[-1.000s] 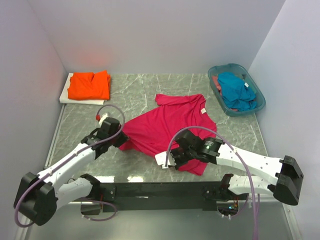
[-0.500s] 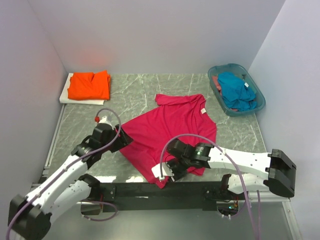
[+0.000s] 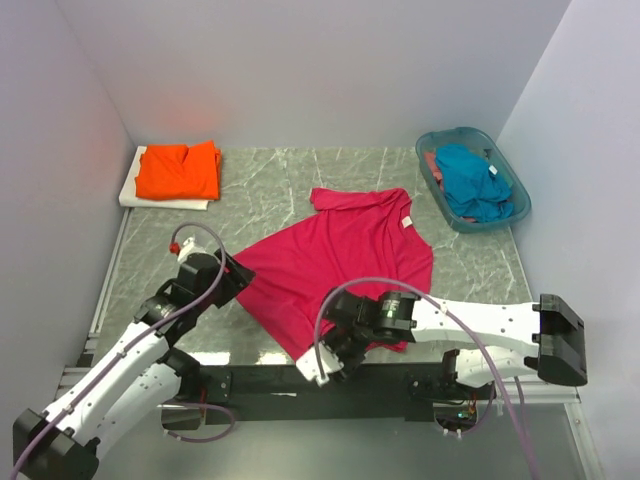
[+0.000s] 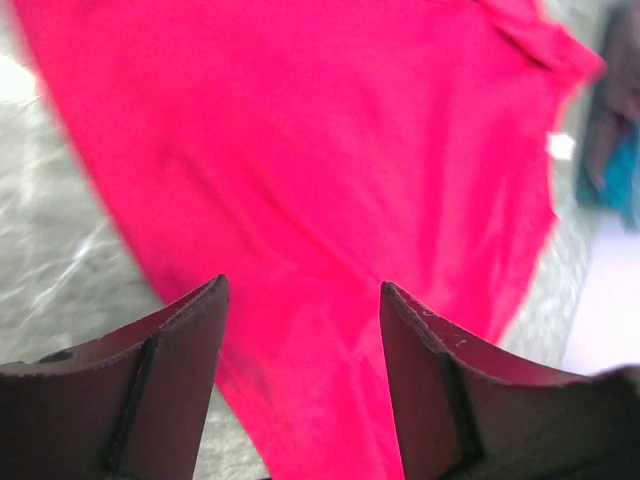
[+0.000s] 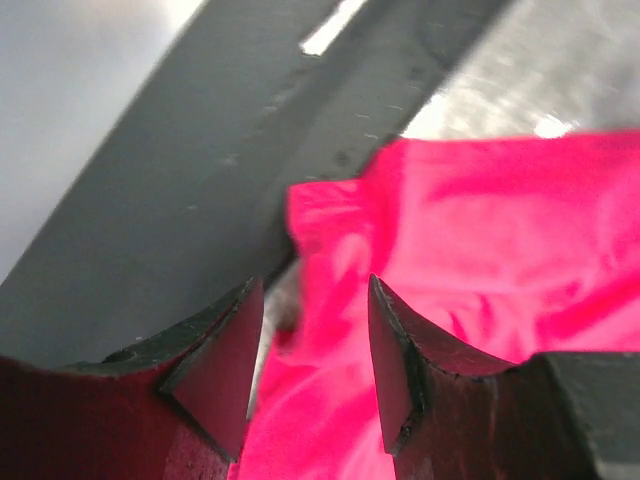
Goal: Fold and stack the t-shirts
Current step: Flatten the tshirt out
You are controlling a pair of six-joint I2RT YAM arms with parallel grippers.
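Observation:
A magenta-red t-shirt [image 3: 345, 260] lies spread on the marble table, its white neck label [image 3: 406, 221] toward the far right. My left gripper [image 3: 236, 274] stands open at the shirt's left corner, and in the left wrist view its fingers [image 4: 180, 350] are apart above the cloth [image 4: 330, 170], gripping nothing. At the shirt's near corner my right gripper [image 3: 318, 362] is open too, and the right wrist view shows that rumpled corner [image 5: 330, 220] lying beyond its tips. An orange t-shirt [image 3: 178, 172] lies folded at the far left. A teal-blue t-shirt [image 3: 470, 180] sits bunched in the basket.
The orange shirt rests on a white board [image 3: 133, 192] by the left wall. A translucent teal basket [image 3: 521, 198] stands at the far right. A black rail [image 3: 270, 381] runs along the near table edge, also seen in the right wrist view [image 5: 180, 150]. Walls close in on both sides.
Both grippers were shut on the magenta-red shirt's edges and have opened and let go. The right arm drew toward the near edge, pulling the shirt's near corner out to the rail.

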